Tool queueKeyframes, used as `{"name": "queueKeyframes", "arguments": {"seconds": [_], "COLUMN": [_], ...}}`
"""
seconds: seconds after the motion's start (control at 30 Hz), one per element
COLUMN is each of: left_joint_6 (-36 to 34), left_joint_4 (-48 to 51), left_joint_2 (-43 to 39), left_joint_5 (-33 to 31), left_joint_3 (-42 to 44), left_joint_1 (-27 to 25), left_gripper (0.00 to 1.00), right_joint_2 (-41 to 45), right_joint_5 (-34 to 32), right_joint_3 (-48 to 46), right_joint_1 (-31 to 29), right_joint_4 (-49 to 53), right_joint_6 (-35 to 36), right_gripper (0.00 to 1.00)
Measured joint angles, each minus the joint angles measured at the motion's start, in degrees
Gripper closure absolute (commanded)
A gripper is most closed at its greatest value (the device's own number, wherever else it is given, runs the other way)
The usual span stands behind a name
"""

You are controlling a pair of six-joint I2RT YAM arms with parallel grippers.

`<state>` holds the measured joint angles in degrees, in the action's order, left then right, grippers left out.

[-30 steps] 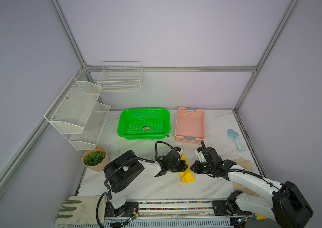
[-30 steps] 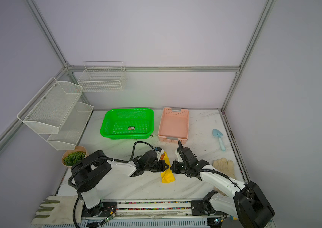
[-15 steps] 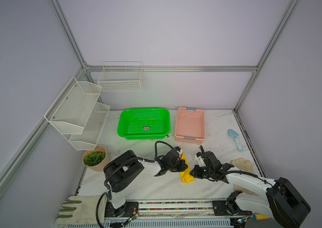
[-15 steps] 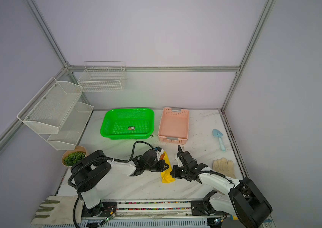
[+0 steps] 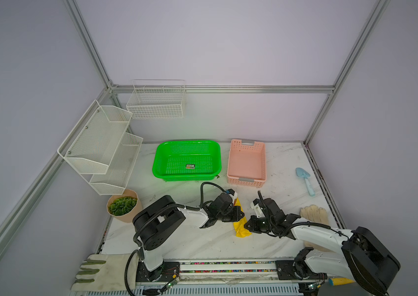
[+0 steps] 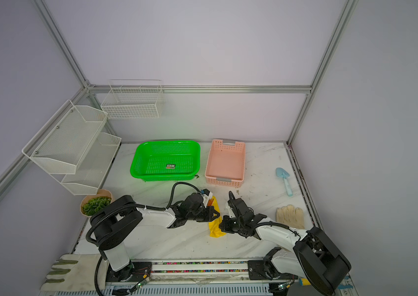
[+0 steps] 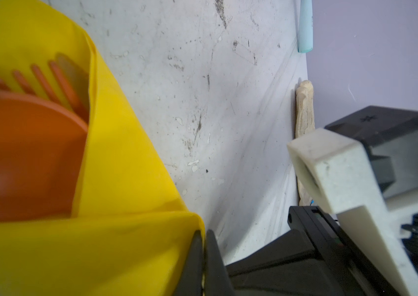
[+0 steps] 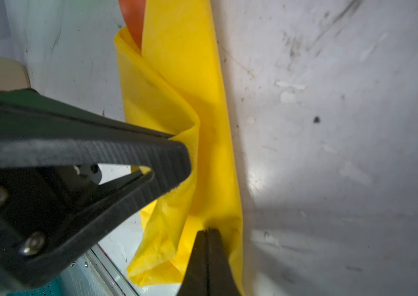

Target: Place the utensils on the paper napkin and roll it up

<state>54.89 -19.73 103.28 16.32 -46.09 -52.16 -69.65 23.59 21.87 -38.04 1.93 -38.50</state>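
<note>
my left pincer (image 7: 204, 238) is pinched tight on a folded edge of the paper napkin (image 7: 125, 153). my right pincer (image 8: 207, 232) is nipped closed on the same sheet, nearer its front end. the napkin lies as a long yellow wrap on the table (image 5: 202, 246), near the front middle, between my two wrists and on the near side of the pink basket (image 5: 246, 181).

inside the wrap's open end, the left wrist view shows the round bowl of the orange spoon (image 7: 23, 159) and the tines of the fork (image 7: 48, 79). i cannot make out the knife there.

the green basket (image 5: 184, 176) holds a small label (image 5: 190, 166) on its floor. the pink basket shows its plain floor. the round pot (image 5: 128, 217) at the left holds a green plant (image 5: 122, 205).
</note>
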Motion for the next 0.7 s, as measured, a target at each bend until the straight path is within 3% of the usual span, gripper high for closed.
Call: {"name": "queueKeyframes", "arguments": {"seconds": [0.7], "left_joint_6": [0.0], "left_joint_4": [-0.3], "left_joint_2": [6.8], "left_joint_5": [1.3], "left_joint_3": [-6.6], "left_joint_1": [-0.4], "left_gripper": [1.0], "right_joint_2": [0.6], "right_joint_5": [-1.9], "right_joint_3": [-0.9], "right_joint_1": [-1.9], "right_joint_4": [-2.3], "right_joint_6": [-2.2], "right_gripper": [1.0]}}
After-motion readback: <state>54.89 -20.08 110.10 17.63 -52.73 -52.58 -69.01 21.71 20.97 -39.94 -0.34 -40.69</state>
